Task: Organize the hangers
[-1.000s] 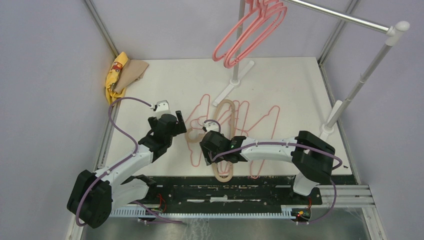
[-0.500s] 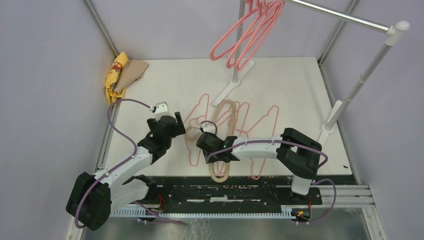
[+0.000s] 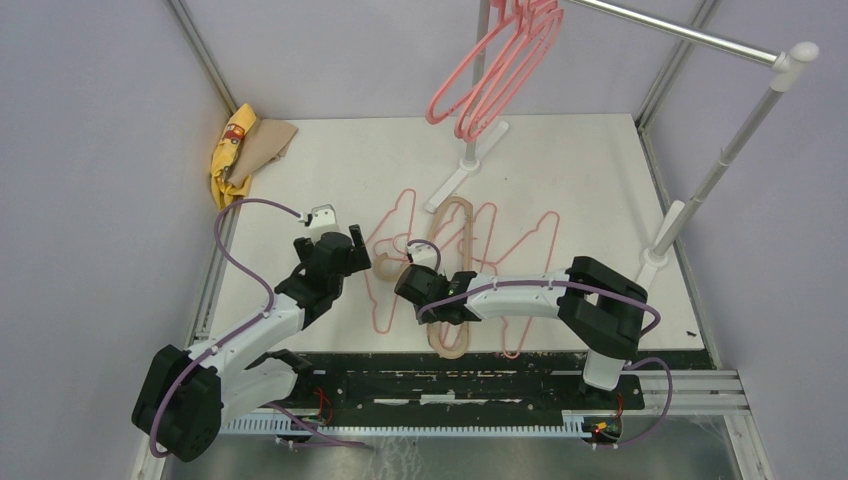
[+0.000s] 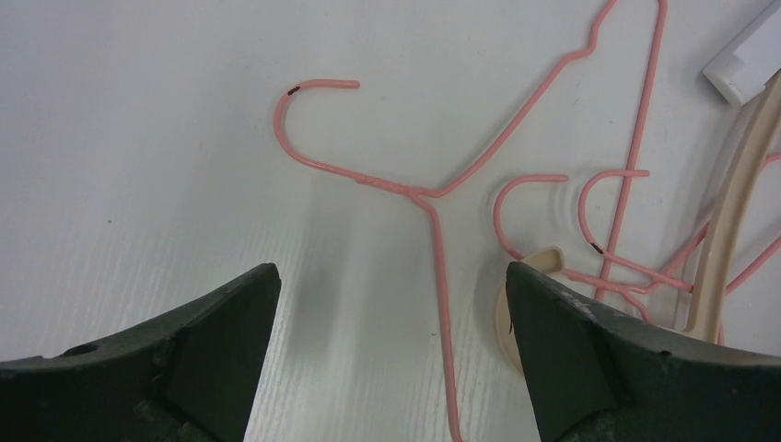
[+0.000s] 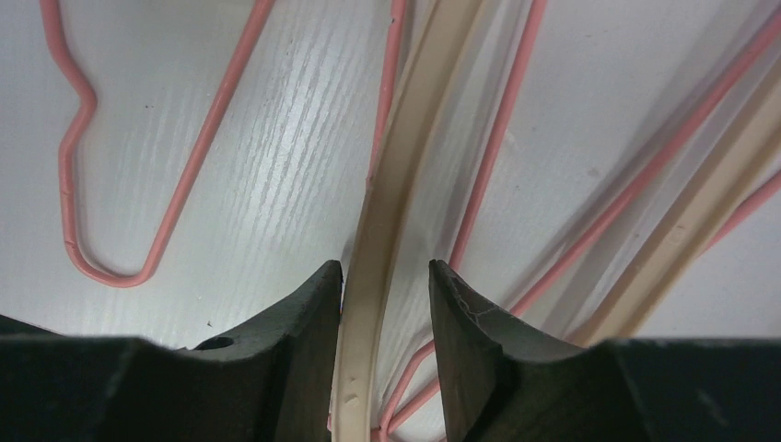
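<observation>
- Far left, back corner of the white table (image 3: 600, 170): a crumpled yellow cloth (image 3: 228, 150) lay touching a tan cloth (image 3: 272, 140), well apart from both arms.
- Left gripper (image 4: 391, 276): its dark, wedge-shaped fingers (image 4: 230, 322) stood spread wide and held nothing. They hovered over the table's faintly wood-grained surface.
- Between those fingers, on the table: a thin pink wire hanger (image 4: 437, 244) lay flat, its hook curling towards the left finger and its shank running down the gap. No finger touched it.
- Centre: a thick, smooth beige hanger (image 5: 368, 276) lay flat among more pink wire hangers (image 5: 65, 184), which passed under and beside it.
- Right gripper (image 5: 385, 272): its fingers (image 5: 304, 313) were drawn in close astride one arm of the beige hanger. One finger touched the arm and a narrow gap showed at the other, so no clamp was made. A pink wire ran through that same gap.
- Rear centre: several pink hangers (image 3: 497, 72) hung tilted from the rail.
- Right: the white-and-silver rail stand (image 3: 731, 150) rose from the table's right edge, its feet clear of the hangers lying flat.
</observation>
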Robot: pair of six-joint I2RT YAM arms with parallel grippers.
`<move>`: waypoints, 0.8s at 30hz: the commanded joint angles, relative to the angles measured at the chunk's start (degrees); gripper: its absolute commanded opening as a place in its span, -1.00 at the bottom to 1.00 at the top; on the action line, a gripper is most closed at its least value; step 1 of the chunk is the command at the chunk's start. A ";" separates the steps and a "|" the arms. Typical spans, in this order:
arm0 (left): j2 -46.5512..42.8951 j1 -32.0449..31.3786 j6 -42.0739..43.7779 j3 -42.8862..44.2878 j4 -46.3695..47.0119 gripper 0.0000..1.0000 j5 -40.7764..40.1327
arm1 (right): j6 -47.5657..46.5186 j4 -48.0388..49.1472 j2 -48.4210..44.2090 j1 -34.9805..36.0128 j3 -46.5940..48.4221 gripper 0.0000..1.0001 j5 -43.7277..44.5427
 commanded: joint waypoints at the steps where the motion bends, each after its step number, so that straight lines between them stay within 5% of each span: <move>1: -0.88 -0.10 -1.30 -0.27 1.42 0.98 -1.26 | -0.47 -1.10 -3.27 0.15 0.73 -0.07 3.60; 6: -1.44 -0.09 -1.38 -0.45 1.08 0.98 -1.32 | -0.35 -0.08 -2.62 0.17 0.50 -0.36 2.10; 12: -2.09 -0.14 -1.43 -0.56 0.81 0.98 -1.28 | -0.86 1.13 -3.42 0.12 -0.50 -0.48 1.50; 19: -2.29 -0.10 -1.67 -0.62 0.81 0.98 -1.14 | -0.90 0.69 -2.56 0.13 -0.75 -0.39 1.74; 24: -2.19 -0.10 -1.65 -0.41 0.57 0.98 -1.17 | -0.72 2.18 -4.63 0.11 -2.33 -0.66 1.28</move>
